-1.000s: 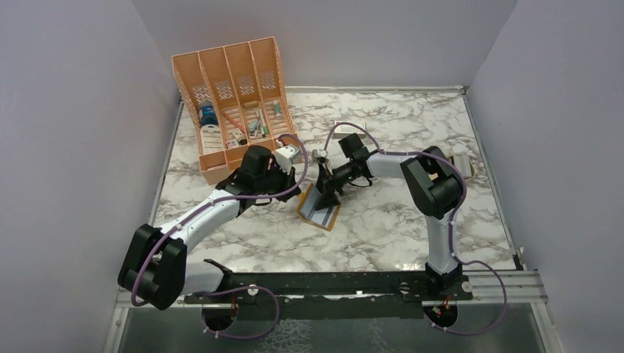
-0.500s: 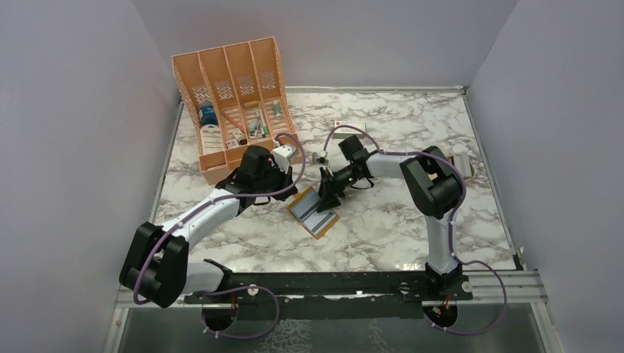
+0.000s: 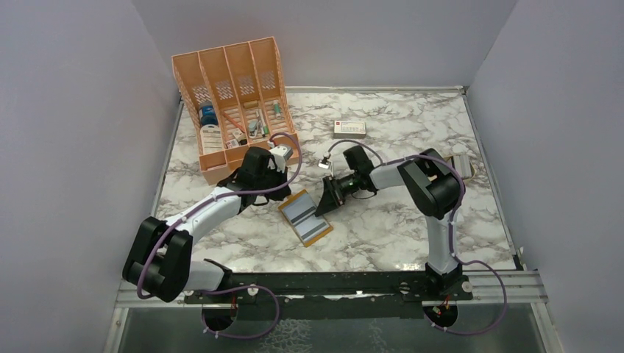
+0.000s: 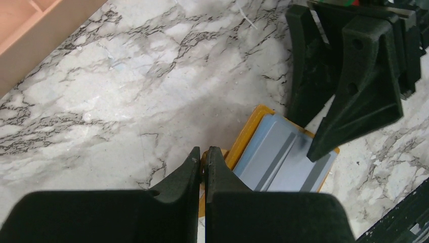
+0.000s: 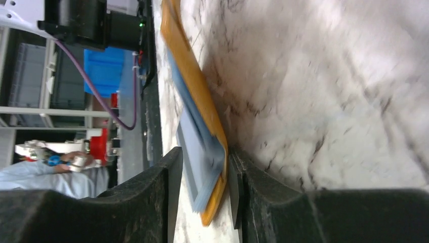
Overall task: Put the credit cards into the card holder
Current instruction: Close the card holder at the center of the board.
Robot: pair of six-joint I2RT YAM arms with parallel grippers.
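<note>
Open card holder (image 3: 305,218) held tilted over marble table (image 3: 390,220), between my claws. Left claw (image 4: 203,161) pinched shut on its corner; right claw (image 5: 204,154) part-open, astride opposite edge. Risk: uneven pull slips thin pinch, or flap folds shut. No credit cards in view.

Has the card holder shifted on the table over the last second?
Yes. The card holder has slid left and toward the near edge, away from the white box, and turned.

Marble table (image 3: 383,228), card holder (image 3: 305,218) (open), orange organiser (image 3: 228,81), white box (image 3: 349,128)
</note>
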